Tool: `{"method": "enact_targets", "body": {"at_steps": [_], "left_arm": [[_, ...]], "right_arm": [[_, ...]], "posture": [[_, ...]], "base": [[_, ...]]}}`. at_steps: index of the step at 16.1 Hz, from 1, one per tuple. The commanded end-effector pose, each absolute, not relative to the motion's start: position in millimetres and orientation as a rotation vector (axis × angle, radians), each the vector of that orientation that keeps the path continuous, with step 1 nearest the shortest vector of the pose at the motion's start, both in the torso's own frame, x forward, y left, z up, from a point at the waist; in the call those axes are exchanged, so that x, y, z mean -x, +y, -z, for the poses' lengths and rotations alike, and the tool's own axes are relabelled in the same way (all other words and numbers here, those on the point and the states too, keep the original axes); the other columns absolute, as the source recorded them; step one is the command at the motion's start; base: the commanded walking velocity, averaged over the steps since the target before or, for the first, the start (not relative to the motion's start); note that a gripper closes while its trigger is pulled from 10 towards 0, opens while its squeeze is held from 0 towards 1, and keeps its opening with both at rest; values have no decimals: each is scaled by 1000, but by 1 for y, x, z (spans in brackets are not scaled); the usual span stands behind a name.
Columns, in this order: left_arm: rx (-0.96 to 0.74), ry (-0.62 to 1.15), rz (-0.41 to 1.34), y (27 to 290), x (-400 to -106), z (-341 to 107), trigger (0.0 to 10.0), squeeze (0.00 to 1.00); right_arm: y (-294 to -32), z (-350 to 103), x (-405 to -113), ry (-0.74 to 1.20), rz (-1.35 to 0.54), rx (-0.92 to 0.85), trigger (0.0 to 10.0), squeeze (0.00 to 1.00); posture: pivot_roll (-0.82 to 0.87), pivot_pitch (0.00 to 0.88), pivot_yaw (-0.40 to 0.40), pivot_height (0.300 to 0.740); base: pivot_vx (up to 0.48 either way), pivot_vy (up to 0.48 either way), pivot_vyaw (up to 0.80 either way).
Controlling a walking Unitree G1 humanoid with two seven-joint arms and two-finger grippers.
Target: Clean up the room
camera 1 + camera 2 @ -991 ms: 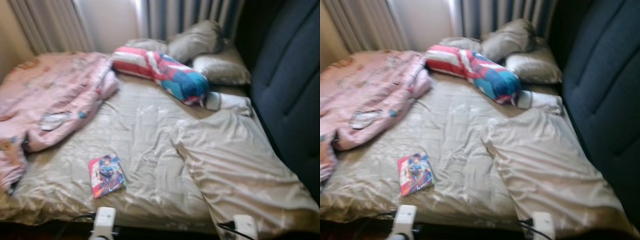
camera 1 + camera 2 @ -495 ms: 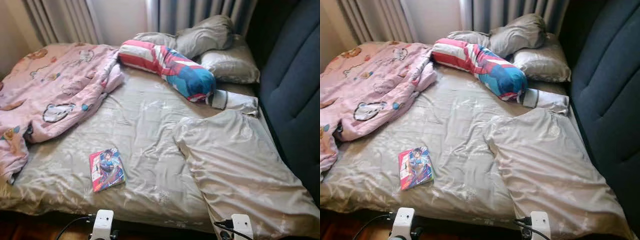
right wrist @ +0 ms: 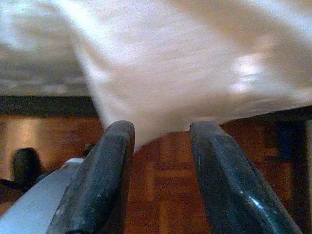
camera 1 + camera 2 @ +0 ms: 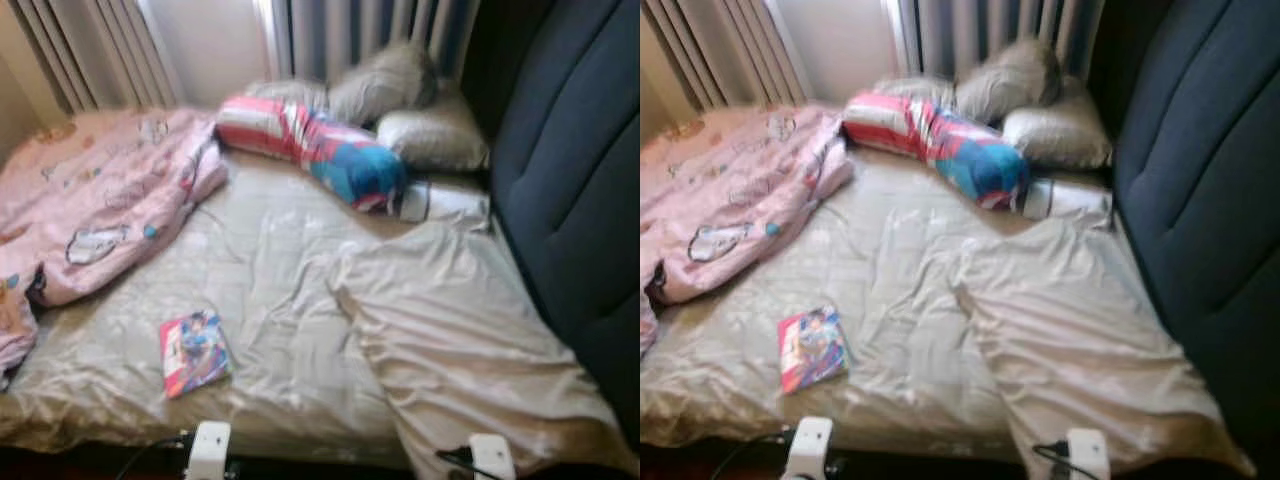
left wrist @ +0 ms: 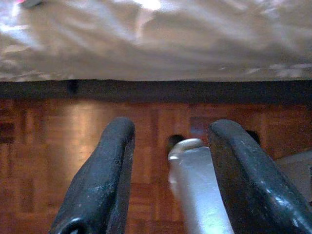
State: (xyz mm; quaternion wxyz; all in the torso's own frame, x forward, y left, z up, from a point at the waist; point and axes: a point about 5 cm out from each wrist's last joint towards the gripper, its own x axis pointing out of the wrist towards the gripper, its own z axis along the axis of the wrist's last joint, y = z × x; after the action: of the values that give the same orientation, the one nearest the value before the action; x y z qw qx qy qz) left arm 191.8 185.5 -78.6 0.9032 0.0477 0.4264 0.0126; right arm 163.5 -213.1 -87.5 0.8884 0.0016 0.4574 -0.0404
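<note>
A bed with a rumpled beige sheet [image 4: 290, 270] lies before me. On its near left lies a colourful comic book [image 4: 194, 352]. A pink cartoon blanket [image 4: 95, 200] is heaped at the left. A red, white and blue bolster [image 4: 310, 148] and grey pillows [image 4: 420, 110] lie at the head. A beige duvet [image 4: 470, 350] covers the right side. My left gripper [image 5: 168, 180] hangs open over the wooden floor below the bed edge. My right gripper [image 3: 161, 180] hangs open, the duvet's overhang just beyond its fingers.
A dark blue padded headboard [image 4: 570, 200] runs along the right side. Curtains [image 4: 360, 40] hang behind the pillows. Parquet floor [image 5: 58, 146] lies under the bed's near edge. A small white folded item [image 4: 435, 200] rests by the bolster.
The whole picture has shifted and blurred, so the camera moved. Nothing on the bed changed place, and both arms still hang low.
</note>
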Motion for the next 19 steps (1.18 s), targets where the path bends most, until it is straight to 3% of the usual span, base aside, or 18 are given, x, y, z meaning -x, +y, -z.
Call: {"method": "enact_targets", "body": {"at_steps": [1, 14, 19], "left_arm": [[-113, 918, -29, 191, -184, 82, 10000, 0], [-95, 923, -35, 188, -182, 84, 10000, 0], [-96, 924, -33, 190, -183, 83, 10000, 0]], "right_arm": [[-210, 88, -163, 950, 81, -17, 10000, 0], [-204, 88, -167, 948, 79, -4, 10000, 0], [-204, 85, -172, 920, 79, -14, 10000, 0]], "posture": [[22, 68, -35, 740], [29, 68, -44, 740], [25, 66, -38, 740]], "base": [[0, 0, 0], [0, 0, 0], [0, 0, -436]]}}
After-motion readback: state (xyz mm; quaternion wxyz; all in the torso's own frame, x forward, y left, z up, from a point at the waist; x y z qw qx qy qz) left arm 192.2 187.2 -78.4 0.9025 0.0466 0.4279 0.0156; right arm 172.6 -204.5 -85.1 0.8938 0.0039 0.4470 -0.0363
